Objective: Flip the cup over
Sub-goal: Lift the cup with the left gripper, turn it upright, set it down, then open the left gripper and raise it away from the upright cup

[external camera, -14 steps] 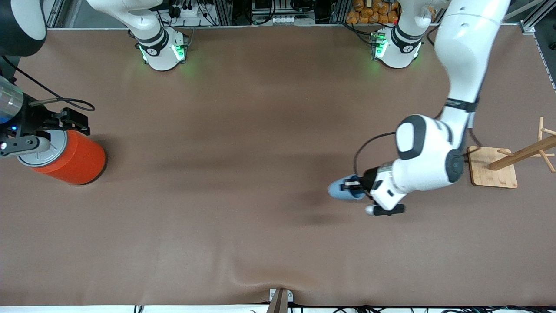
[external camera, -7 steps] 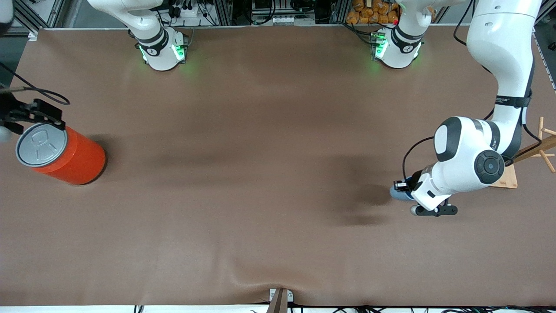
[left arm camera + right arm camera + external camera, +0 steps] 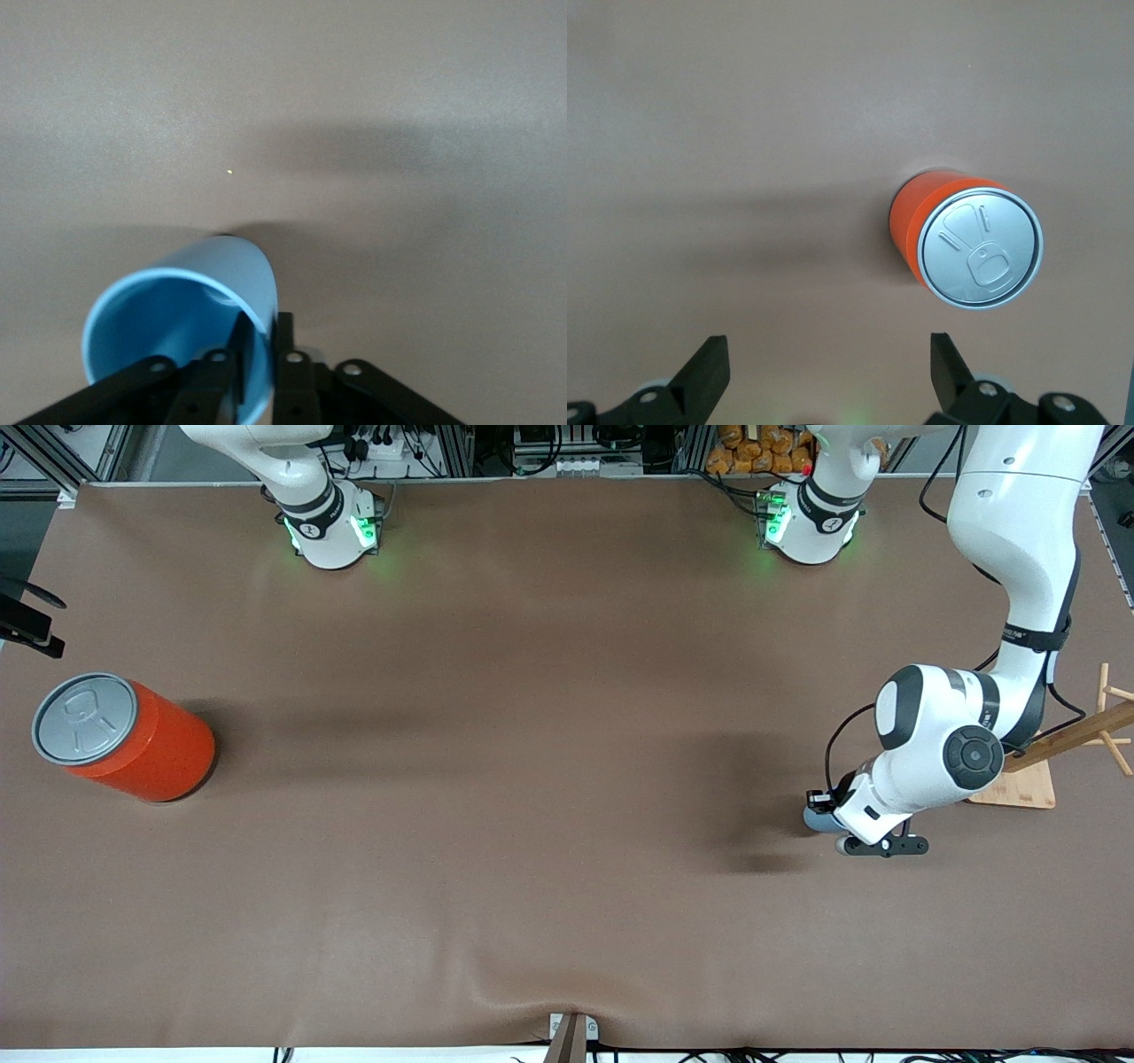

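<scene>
The light blue cup [image 3: 177,310] is held by its rim, one finger inside it and one outside, its open mouth toward the wrist camera and its base close to the brown table. My left gripper [image 3: 261,332] is shut on the cup's wall. In the front view the cup [image 3: 817,820] is mostly hidden under my left gripper [image 3: 821,804], well short of the wooden rack. My right gripper [image 3: 828,354] is open and empty, high above the table beside the orange can; only a black part of it shows at the front view's edge [image 3: 31,633].
The large orange can [image 3: 142,744] with a grey lid stands upright at the right arm's end of the table; it also shows in the right wrist view [image 3: 957,239]. A wooden peg rack [image 3: 1103,726] on a square wooden base [image 3: 1019,786] stands at the left arm's end.
My left gripper has carried the cup toward the left arm's end of the table, but well short of the rack. My right gripper has drawn away from the orange can, out past the view's edge.
</scene>
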You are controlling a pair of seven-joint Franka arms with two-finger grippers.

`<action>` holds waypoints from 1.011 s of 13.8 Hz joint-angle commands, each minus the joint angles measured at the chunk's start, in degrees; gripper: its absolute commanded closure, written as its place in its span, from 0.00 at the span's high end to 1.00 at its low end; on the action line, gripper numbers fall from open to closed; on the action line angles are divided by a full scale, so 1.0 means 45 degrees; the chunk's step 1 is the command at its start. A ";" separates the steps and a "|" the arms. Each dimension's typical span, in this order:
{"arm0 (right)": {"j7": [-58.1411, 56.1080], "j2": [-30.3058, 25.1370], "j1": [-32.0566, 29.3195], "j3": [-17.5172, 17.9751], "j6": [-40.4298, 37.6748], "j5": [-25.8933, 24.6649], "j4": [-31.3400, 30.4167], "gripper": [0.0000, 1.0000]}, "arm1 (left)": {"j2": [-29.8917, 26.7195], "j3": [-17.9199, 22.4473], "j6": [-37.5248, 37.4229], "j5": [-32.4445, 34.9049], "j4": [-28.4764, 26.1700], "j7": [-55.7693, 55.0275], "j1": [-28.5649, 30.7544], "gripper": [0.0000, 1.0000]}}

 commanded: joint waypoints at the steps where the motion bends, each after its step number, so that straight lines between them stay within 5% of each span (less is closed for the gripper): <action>1: 0.0147 -0.0153 -0.0121 0.0322 0.0147 0.0070 -0.0585 1.00 | -0.0678 -0.0023 0.0059 0.0320 -0.0274 -0.0117 0.0046 1.00; 4: 0.0205 -0.0133 0.0054 0.0866 0.0089 0.0187 -0.0625 1.00 | -0.1536 -0.0042 -0.0503 0.0379 0.0310 0.0039 0.0066 1.00; 8: 0.1027 -0.0288 -0.0199 0.1612 -0.0028 0.0187 -0.0801 1.00 | -0.2825 -0.0159 -0.3529 0.0398 0.1951 0.0020 -0.0012 1.00; 14: -0.0361 -0.0875 -0.1291 0.1943 -0.0165 0.0187 -0.0742 1.00 | -0.5891 -0.0218 -0.6166 0.0398 0.1836 -0.0078 0.0027 1.00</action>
